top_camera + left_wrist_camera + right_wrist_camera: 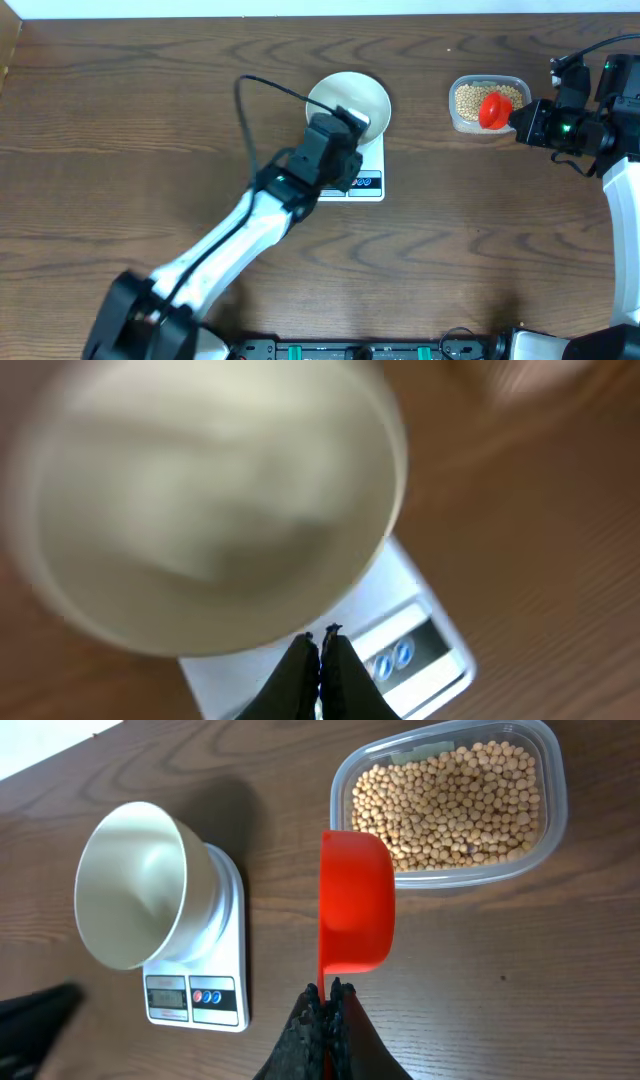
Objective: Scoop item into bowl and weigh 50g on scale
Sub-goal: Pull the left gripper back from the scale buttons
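The white bowl (352, 95) stands on the white scale (368, 183), whose display and buttons face the front; both also show in the right wrist view as bowl (130, 885) and scale (195, 1000). My left gripper (350, 122) hangs over the scale at the bowl's near rim, and in the left wrist view this gripper (321, 632) is shut with nothing between its fingers, just below the blurred bowl (200, 510). My right gripper (328, 988) is shut on the handle of a red scoop (357, 900). The scoop hangs over the clear tub (440, 880) of tan beans (450, 800).
The tub (487, 122) sits at the back right of the brown wooden table, with the red scoop (493, 108) over it. The left arm stretches from the front left corner toward the scale. A black rail runs along the front edge.
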Robot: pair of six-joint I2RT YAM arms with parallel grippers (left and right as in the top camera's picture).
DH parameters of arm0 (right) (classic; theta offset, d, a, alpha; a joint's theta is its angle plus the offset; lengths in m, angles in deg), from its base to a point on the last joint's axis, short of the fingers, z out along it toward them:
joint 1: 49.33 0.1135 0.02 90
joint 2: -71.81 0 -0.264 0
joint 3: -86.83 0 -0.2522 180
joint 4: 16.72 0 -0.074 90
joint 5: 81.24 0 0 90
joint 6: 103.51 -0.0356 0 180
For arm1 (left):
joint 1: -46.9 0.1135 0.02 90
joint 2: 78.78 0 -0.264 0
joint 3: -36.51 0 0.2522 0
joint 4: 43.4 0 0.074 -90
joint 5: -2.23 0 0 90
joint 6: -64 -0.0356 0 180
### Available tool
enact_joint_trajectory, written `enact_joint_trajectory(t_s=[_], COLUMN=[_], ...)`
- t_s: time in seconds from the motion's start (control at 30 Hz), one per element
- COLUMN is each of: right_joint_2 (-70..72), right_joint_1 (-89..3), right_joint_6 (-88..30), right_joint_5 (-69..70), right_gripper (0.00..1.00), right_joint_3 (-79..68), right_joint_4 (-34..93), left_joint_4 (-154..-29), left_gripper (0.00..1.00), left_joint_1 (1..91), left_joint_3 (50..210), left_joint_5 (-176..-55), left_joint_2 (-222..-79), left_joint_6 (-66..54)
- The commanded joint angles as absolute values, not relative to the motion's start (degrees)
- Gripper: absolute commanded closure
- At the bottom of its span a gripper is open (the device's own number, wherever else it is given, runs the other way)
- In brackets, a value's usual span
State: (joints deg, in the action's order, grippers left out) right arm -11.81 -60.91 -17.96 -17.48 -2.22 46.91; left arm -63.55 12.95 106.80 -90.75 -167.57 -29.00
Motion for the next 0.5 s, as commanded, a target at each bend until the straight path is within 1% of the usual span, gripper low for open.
enact_joint_trajectory(t_s=[0.0, 0.47], right_joint_2=[-10.9, -10.9], right_joint_1=[-61.3, -61.3], right_joint_6=[-17.0, -16.6], right_joint_5=[-17.7, -17.7], right_gripper=[0.99, 0.99], right_joint_3=[-1.2, -1.2], right_joint_4=[46.6, 46.0], left_joint_4=[-63.8, -64.7], left_gripper=[0.93, 0.92], left_joint_1=[13.1, 13.4], left_joint_3=[106.7, 106.7], left_joint_5=[-89.7, -89.5], left_joint_2=[-163.7, -163.2], left_joint_6=[-29.0, -29.0])
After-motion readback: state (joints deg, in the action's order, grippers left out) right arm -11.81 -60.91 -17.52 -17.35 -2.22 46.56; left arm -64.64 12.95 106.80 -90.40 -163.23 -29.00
